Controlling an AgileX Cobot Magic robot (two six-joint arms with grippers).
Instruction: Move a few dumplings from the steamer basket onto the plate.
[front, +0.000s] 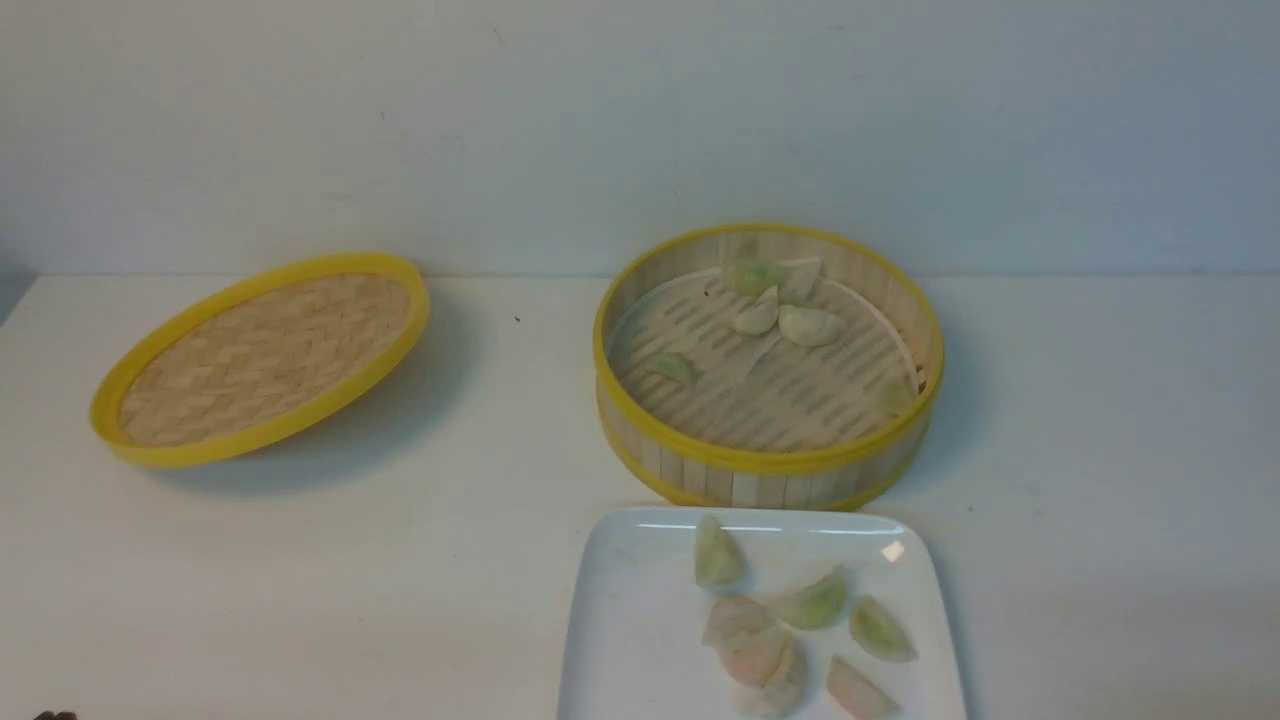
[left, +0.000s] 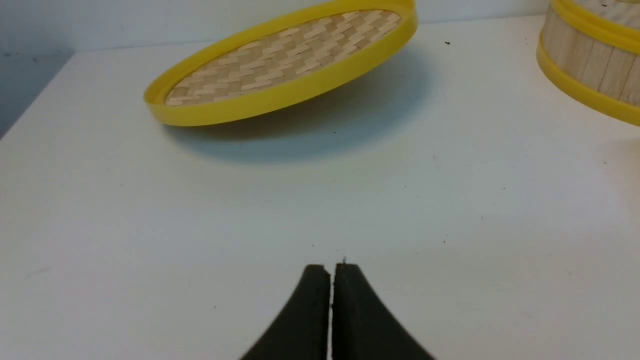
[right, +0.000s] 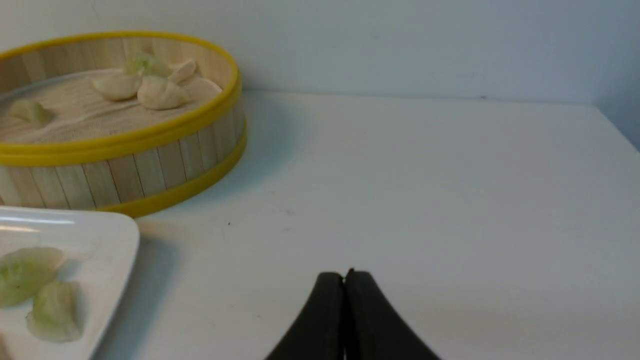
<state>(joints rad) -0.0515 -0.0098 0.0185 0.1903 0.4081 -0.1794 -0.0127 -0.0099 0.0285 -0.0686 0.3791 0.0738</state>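
Wrist views, both grippers' fingers (left: 315, 300) (right: 325, 310) closed, empty

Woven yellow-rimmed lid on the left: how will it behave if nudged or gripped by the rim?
The flat woven bamboo lid with yellow rim rests tilted, one edge raised over a shadow, so a nudge would probably rock or drop it flat. Thin weave suggests it is light and likely to slide on the smooth white table. The rim looks stiff enough to pinch.

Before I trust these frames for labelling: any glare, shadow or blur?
Front view: glare streaks on the plate rim, soft shadow under the lid. Left wrist view: the pincer is slightly soft. Right wrist view: dumplings on the plate blurred.
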